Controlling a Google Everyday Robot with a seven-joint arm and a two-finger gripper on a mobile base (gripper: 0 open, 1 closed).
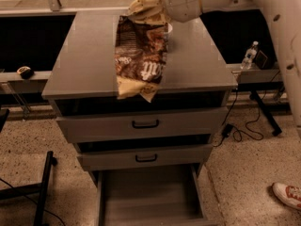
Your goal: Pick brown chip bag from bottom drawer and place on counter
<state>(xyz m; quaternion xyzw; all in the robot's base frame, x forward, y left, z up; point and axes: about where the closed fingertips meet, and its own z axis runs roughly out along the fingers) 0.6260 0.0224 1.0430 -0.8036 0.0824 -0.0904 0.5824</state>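
The brown chip bag [141,55] hangs from my gripper [153,6] over the middle of the grey counter [89,55]. Its cream lower edge reaches the counter's front edge. The gripper is at the top of the view, at the end of the white arm coming in from the right, and is shut on the bag's crumpled top. The bottom drawer [150,197] is pulled open below, and its flat grey floor is bare.
A white bowl [170,29] stands on the counter, mostly hidden behind the bag. The two upper drawers [146,124] are slightly ajar. A water bottle [249,55] stands at the right, cables lie on the floor, and a shoe [288,194] is at lower right. A black stand [44,182] is at the left.
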